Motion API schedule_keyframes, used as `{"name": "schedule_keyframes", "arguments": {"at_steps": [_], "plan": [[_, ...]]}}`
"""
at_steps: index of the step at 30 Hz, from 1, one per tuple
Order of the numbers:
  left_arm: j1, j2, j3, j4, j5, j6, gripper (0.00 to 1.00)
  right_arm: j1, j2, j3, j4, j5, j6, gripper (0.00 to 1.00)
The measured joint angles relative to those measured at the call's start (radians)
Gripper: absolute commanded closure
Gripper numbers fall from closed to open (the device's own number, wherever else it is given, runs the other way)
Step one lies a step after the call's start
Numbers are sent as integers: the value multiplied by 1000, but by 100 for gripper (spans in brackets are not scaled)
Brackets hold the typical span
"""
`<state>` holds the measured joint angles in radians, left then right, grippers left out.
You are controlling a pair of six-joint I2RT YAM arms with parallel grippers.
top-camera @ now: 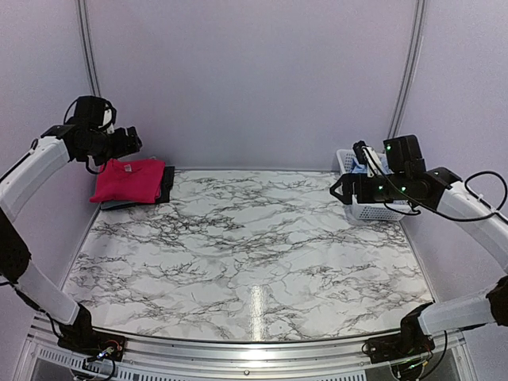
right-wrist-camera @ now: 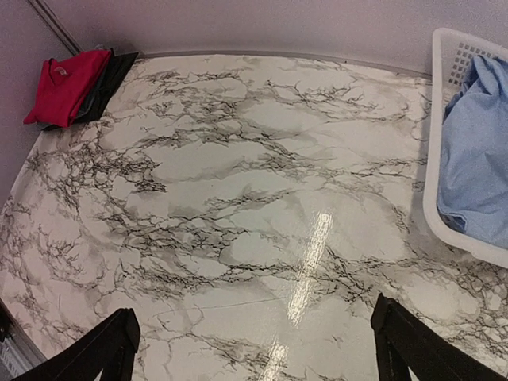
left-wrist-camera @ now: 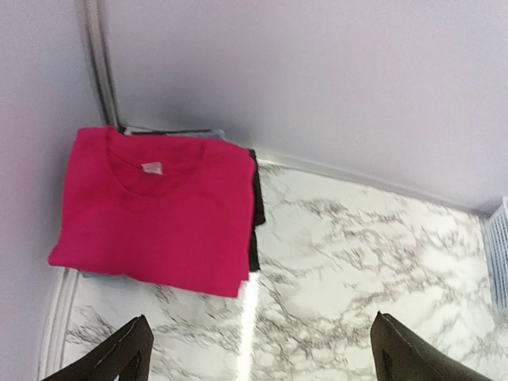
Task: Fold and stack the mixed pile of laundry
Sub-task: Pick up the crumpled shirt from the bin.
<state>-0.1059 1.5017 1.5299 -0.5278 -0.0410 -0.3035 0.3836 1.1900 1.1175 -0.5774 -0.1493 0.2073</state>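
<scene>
Both tools gaped wide and empty, left tool (left-wrist-camera: 259,333) near the folded pink-red T-shirt (left-wrist-camera: 159,210) stacked at ten o'clock on the table (top-camera: 254,262), right tool (right-wrist-camera: 254,309) by the basket (right-wrist-camera: 436,151) at two o'clock, whose light blue shirt (right-wrist-camera: 480,151) looked next for fetching.

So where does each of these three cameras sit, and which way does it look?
Top: above and behind the arms, looking down on the table; both arms, left gripper and right gripper show.
Left wrist: on the left arm, facing the pink T-shirt; its two fingers show.
Right wrist: on the right arm, facing across the table, basket at right; its two fingers show.
Shared: all three show the T-shirt.
</scene>
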Motion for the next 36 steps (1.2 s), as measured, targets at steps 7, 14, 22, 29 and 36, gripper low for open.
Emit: {"name": "schedule_keyframes", "arguments": {"at_steps": [7, 14, 22, 29, 36], "plan": [[-215, -74, -183, -26, -26, 5, 1, 0, -103, -91, -25, -11, 39, 2], [-414, -83, -298, -39, -76, -15, 1, 0, -130, -175, -57, -17, 85, 1], [-515, -54, -310, -40, -95, -60, 1, -76, -98, -146, -75, -21, 90, 2], [-514, -17, -286, -40, -111, -71, 1, -237, 7, 14, -101, -3, 43, 2], [-514, 3, -256, -42, -153, -90, 1, -478, 293, 330, -90, 40, -26, 1]]}}
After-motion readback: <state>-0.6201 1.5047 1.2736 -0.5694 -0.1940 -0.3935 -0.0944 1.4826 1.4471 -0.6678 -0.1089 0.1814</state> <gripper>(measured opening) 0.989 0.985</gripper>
